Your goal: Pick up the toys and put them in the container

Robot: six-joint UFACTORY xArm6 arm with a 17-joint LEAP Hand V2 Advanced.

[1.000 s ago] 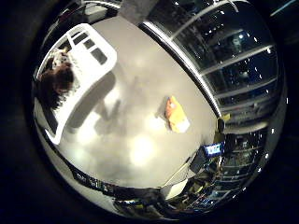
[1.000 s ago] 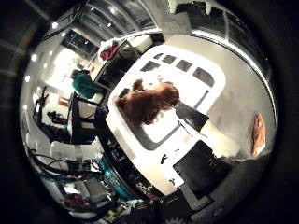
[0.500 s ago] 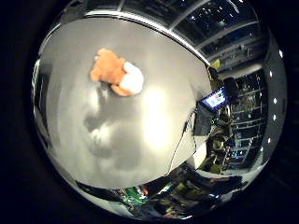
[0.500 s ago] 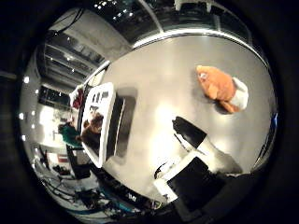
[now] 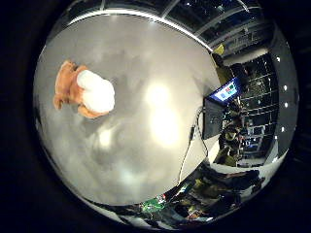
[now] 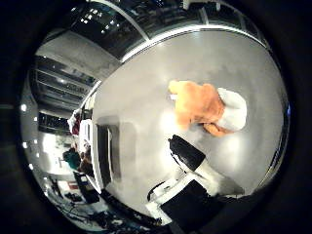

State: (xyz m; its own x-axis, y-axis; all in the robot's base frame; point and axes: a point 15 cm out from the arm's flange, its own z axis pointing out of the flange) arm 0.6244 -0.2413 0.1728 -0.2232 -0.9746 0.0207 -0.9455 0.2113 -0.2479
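One orange-and-white plush toy (image 6: 207,108) lies on the grey table (image 5: 160,145), close under the hand (image 6: 187,183); finger state can't be told; white container (image 6: 100,153) off to the side.

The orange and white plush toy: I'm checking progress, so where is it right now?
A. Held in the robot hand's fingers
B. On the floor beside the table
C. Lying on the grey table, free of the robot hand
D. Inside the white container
C. The orange and white plush toy lies on the bare grey table, apart from the white container, with the robot hand not touching it.
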